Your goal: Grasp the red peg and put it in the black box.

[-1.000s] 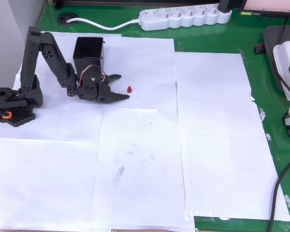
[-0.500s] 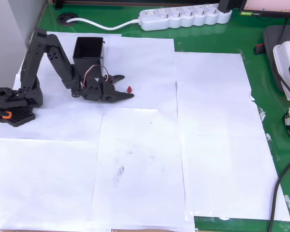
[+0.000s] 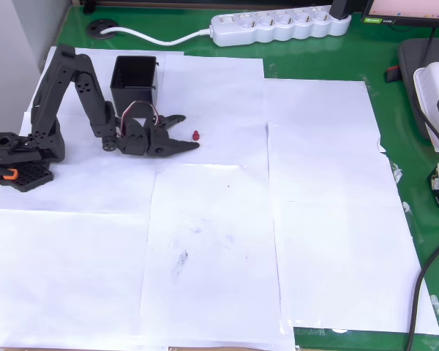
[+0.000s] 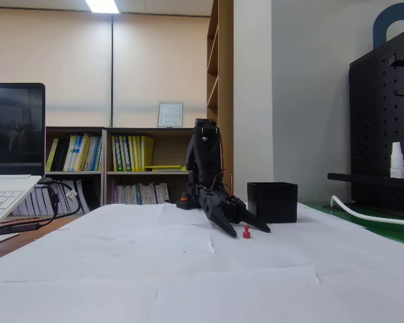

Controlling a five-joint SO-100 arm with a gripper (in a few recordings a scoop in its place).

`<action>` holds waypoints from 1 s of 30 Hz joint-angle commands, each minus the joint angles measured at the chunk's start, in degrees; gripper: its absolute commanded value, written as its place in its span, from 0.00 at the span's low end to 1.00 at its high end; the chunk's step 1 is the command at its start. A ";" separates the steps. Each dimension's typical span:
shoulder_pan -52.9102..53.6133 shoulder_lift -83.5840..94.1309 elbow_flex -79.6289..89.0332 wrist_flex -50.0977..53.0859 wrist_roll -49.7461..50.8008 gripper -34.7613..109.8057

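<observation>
Now approach step: black box [image 3: 134, 79] at left, empty-handed gripper [image 3: 187, 131] just below-right with jaws spread, low over paper. Red peg [image 3: 195, 135] upright just past fingertips, ungrasped. Next: ease forward, straddle peg, close.

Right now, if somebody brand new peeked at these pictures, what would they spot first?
Probably the black robot arm at the left of the overhead view, reaching low over the white paper sheets. Its gripper stands open, with the tiny red peg just past the fingertips, standing upright on the paper. Right behind the gripper stands the black box, open at the top.
</observation>
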 commanded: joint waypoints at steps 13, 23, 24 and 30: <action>-1.41 10.28 4.22 -10.90 -0.97 0.51; -1.49 15.56 6.77 -16.26 -1.23 0.51; -1.49 15.56 6.59 -16.26 -1.23 0.51; -1.41 16.26 5.98 -17.84 -1.49 0.51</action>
